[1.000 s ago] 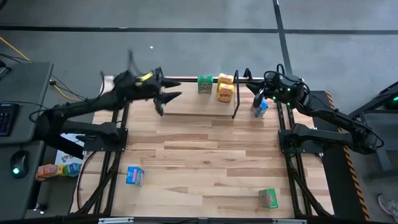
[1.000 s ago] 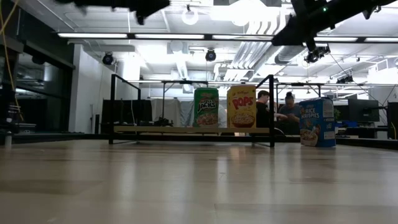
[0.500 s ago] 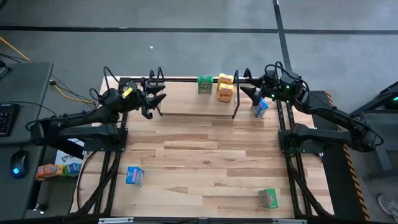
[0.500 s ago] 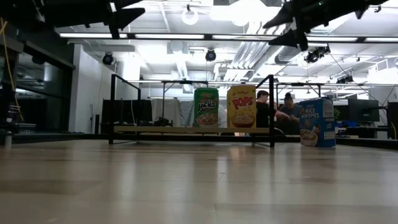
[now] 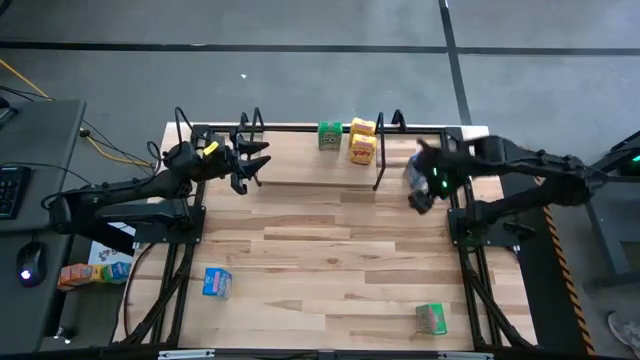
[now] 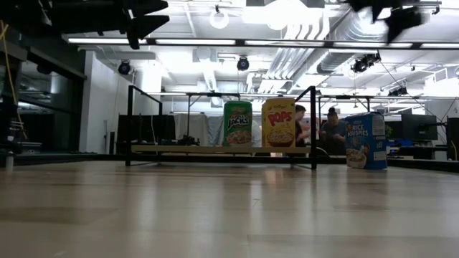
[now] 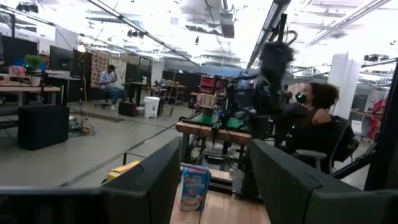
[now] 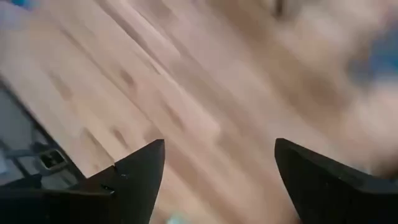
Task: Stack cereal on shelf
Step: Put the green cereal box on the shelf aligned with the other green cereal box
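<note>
One green cereal box (image 5: 329, 135) and two yellow ones (image 5: 362, 148) stand on the shelf (image 5: 300, 168), at its right end. A blue cereal box (image 6: 366, 140) stands upright on the table just right of the shelf. Another blue box (image 5: 216, 282) and a green box (image 5: 431, 319) lie near the table's front edge. My right gripper (image 8: 214, 180) hangs open above the table beside the blue box, touching nothing. My left gripper (image 7: 214, 155) is open and empty, held high by the shelf's left end (image 5: 245, 162).
Black wire hoop uprights (image 6: 314, 127) close off both ends of the shelf. The shelf's left and middle stretches are bare. Open tabletop (image 5: 320, 250) lies between the shelf and the two near boxes. People sit in the room beyond the table (image 6: 331, 129).
My right gripper has opened, empty, above the blue box beside the shelf. It has then drawn back toward the table's near edge and tipped to face the tabletop. The box stays upright. My left gripper has swung back a little to the shelf's left end.
</note>
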Controlling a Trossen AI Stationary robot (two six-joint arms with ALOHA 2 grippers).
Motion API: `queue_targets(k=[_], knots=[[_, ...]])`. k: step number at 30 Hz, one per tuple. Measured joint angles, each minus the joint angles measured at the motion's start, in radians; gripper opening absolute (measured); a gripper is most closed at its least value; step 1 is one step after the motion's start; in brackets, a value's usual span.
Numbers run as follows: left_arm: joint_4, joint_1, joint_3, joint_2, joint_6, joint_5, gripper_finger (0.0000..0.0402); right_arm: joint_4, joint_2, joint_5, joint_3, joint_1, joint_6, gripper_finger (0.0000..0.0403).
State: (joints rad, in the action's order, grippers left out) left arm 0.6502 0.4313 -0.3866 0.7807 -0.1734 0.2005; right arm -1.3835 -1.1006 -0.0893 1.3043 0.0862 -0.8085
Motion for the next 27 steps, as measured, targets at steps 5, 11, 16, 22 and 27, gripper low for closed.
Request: queue_targets(k=[5,11,16,22,27], knots=[[-0.007,0.0,0.0,0.0,0.0,0.0,0.0186,-0.127,-0.005,0.041,-0.03,-0.293,-0.516,0.0296],[-0.027,0.0,0.0,0.0,0.0,0.0,0.0186,-0.046,-0.04,0.028,-0.102,-0.619,-0.978,0.0296],[-0.042,0.0,0.0,0.001,-0.009,-0.001,0.0186,0.073,-0.138,0.028,-0.109,-0.81,-1.207,0.0296],[-0.092,0.0,0.0,0.001,-0.016,-0.001,0.0186,0.235,-0.284,0.028,-0.108,-0.939,-1.355,0.0296],[-0.118,-0.001,0.0,0.001,-0.039,-0.001,0.0186,0.302,-0.38,-0.032,-0.107,-0.981,-1.394,0.0296]])
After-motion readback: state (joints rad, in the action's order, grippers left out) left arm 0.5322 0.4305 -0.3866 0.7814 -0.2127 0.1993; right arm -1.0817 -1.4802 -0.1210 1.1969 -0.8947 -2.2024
